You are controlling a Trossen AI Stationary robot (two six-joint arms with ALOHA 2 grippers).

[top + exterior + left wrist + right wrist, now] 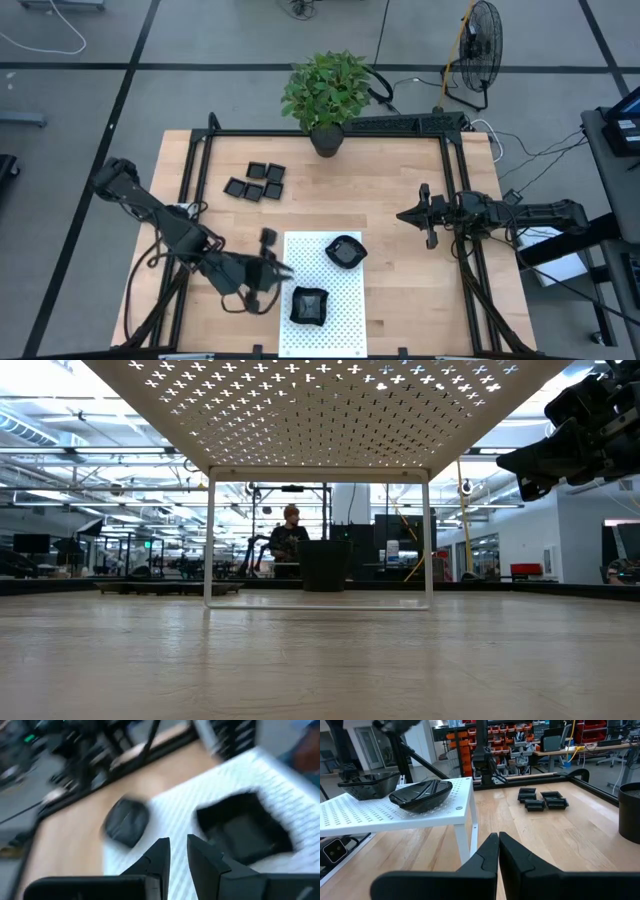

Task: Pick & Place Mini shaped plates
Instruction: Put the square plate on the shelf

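Left gripper [272, 268], fingers slightly parted, empty, beside square plate [308, 305] on raised dotted stand [345, 320]; rounded plate [345, 251] nearby. Right gripper [425, 215] shut, idle. Risk: plate nudged off edge.

high: straight down | low: table-level, under white mat [320, 410] | wrists: both face mat [395, 805]
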